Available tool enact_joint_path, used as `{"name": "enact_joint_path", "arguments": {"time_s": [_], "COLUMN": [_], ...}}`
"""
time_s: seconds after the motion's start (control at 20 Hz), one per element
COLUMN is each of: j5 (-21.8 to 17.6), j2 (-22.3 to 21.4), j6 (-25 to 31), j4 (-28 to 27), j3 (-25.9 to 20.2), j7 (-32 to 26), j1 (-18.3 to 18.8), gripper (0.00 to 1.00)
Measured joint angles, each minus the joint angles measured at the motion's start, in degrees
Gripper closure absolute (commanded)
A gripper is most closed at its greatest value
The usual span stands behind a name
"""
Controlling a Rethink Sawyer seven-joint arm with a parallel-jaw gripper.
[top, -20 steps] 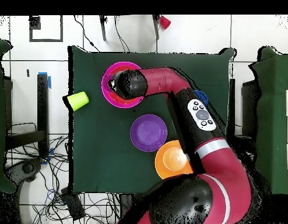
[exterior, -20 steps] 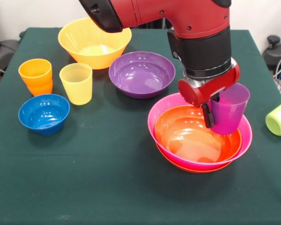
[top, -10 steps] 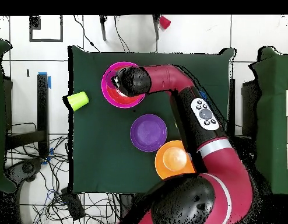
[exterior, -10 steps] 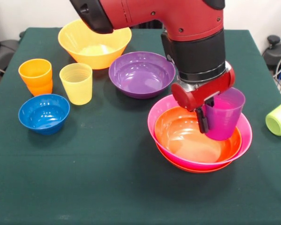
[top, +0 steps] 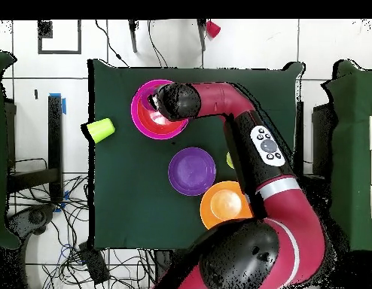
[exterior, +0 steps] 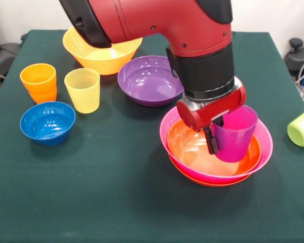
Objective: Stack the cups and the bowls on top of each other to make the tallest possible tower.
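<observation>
My gripper (exterior: 217,137) is shut on the wall of a purple cup (exterior: 236,135) and holds it upright, low inside the tower: a red-orange bowl (exterior: 192,148) nested in a pink bowl (exterior: 266,144) on another red-orange bowl (exterior: 207,181). I cannot tell whether the cup touches the bowl. In the overhead view the gripper (top: 154,101) sits over the pink bowl (top: 146,125). A purple bowl (exterior: 151,81), a large yellow-orange bowl (exterior: 102,53), a yellow cup (exterior: 83,90), an orange cup (exterior: 39,82) and a small blue bowl (exterior: 47,123) stand apart on the green cloth.
A lime green cup (exterior: 302,126) lies on its side at the table's right edge, also shown in the overhead view (top: 101,129). The arm (exterior: 157,23) passes beside the yellow-orange and purple bowls. Cables lie on the floor around the table.
My gripper has moved left and down in the front view with the purple cup, which now sits lower inside the top red-orange bowl. Nothing else has moved.
</observation>
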State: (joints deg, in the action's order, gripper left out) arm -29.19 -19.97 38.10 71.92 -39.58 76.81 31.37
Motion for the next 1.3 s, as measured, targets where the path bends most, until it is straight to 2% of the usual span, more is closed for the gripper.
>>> {"name": "enact_joint_path", "arguments": {"time_s": [0.55, 1.3], "j5": [0.0, -0.3], "j2": [2.2, 2.8], "j6": [0.1, 0.1], "j4": [-0.2, -0.2], "j3": [0.0, 0.0], "j7": [0.0, 0.0], "j1": [0.1, 0.2], "gripper": [1.00, 1.00]}}
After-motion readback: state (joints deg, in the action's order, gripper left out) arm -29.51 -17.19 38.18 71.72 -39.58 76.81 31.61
